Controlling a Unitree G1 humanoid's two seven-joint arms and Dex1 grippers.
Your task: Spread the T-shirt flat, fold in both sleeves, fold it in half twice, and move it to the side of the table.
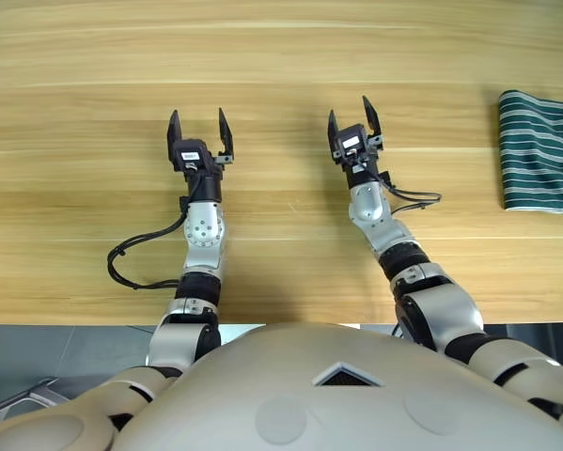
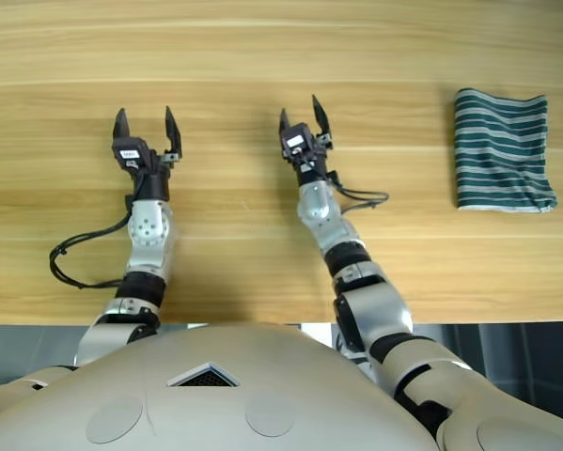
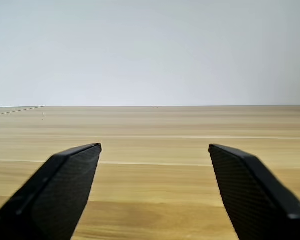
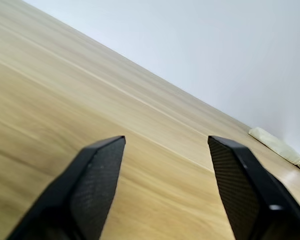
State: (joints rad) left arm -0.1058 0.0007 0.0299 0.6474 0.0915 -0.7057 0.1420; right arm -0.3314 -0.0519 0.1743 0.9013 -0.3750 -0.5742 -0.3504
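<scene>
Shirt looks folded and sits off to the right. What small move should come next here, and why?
Probably just draw both arms back to rest. The striped T-shirt lies folded at the right side of the table. The left gripper and right gripper are open and empty over bare wood, apart from it. Nothing seems left to handle.

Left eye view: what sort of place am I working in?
Likely a plain indoor test workspace: a wide light wooden table, a bare white wall behind it, and a folded green-and-white striped T-shirt at the table's right side.
</scene>
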